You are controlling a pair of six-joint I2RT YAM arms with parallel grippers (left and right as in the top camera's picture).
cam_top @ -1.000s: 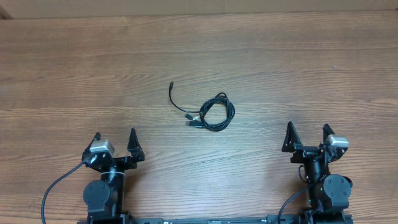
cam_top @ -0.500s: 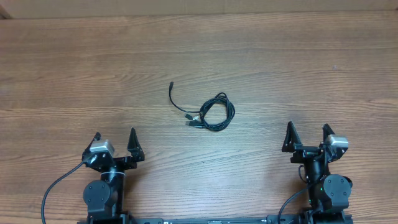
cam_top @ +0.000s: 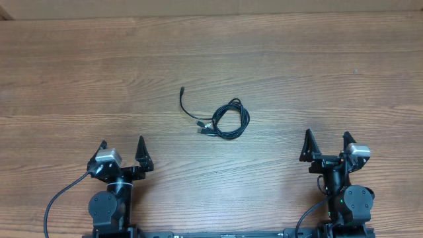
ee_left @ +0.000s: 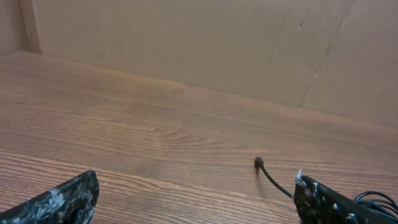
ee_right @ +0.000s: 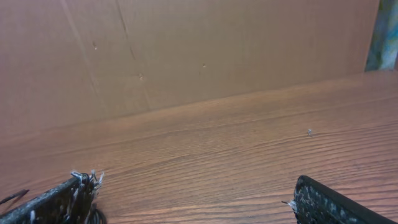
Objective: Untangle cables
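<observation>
The cables [cam_top: 225, 119] lie as a small black looped bundle at the middle of the wooden table, with one loose end curving up to a plug tip [cam_top: 183, 90] on the left. My left gripper [cam_top: 122, 147] sits open near the front left, well short of the bundle. My right gripper [cam_top: 327, 140] sits open near the front right, also apart from it. In the left wrist view the loose cable end [ee_left: 260, 163] shows just ahead of the right finger [ee_left: 336, 204]. The right wrist view shows bare wood between wide-spread fingers [ee_right: 59, 199].
A brown cardboard wall [ee_left: 217, 43] stands along the table's far edge. Thin black wires [cam_top: 59, 198] run from the grippers toward the front edge. The wooden tabletop [cam_top: 317, 73] stretches around the bundle on all sides.
</observation>
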